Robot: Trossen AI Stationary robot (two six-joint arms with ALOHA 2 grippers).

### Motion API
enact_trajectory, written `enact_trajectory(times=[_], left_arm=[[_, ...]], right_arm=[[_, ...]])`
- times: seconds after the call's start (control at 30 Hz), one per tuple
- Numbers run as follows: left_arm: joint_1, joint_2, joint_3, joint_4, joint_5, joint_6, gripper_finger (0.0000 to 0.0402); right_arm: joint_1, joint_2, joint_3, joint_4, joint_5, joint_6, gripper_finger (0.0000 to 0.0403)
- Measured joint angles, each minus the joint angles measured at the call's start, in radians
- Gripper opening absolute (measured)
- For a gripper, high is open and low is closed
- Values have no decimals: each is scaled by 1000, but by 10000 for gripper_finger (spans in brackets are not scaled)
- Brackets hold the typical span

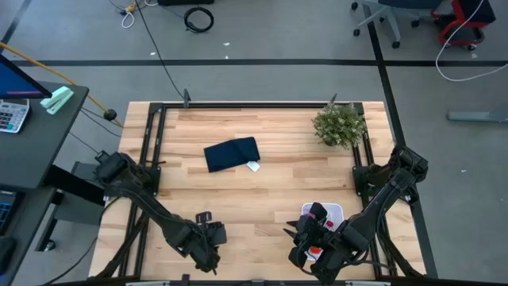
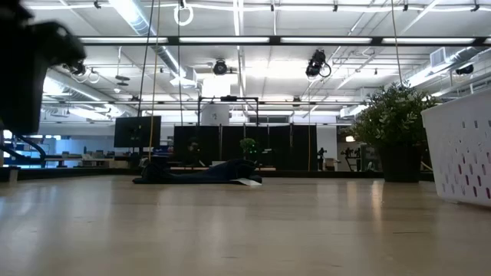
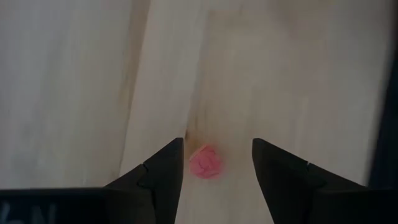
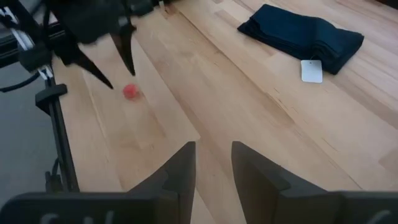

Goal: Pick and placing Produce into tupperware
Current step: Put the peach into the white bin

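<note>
Bench [image 1: 270, 199]: light wooden planks in a dark frame, viewed from above.

Left hand [image 3: 217, 163]: positioned at the near edge of the bench, left of centre. Its two dark fingers [image 3: 163, 171] are spread, with a small pink produce piece [image 3: 206, 163] lying on the wood between them. No contact between fingers and piece is seen; a gap shows on either side, narrower on one side. In the right wrist view the same piece [image 4: 130, 91] is seen resting on the bench just beside the tips of the left hand [image 4: 112, 59].

Right hand [image 4: 213, 163]: located at the near right of the bench, over or just beside the tupperware; which of the two cannot be told. Its fingers are parted by a narrow gap and nothing is seen between them.

Tupperware [image 1: 333, 210]: white container at the near right, partly covered by the right arm. A red produce piece [image 1: 315, 253] is visible close to the right hand in the high view; it lies inside the container. The perforated white wall [image 2: 460, 149] is seen at the edge of the low view.

Dark navy cloth [image 1: 232, 154]: folded, lying mid-bench, with a white tag [image 1: 253, 166] at its edge.

Green bushy plant [image 1: 340, 125]: standing at the far right corner
</note>
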Motion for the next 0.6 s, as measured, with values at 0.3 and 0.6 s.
enact_trajectory(times=[0.3, 0.6], left_arm=[[3, 97, -1, -28, 19, -87, 198], [-12, 97, 0, -43, 28, -172, 189]], right_arm=[[3, 0, 0, 2, -1, 0, 111], [3, 0, 0, 3, -2, 0, 111]])
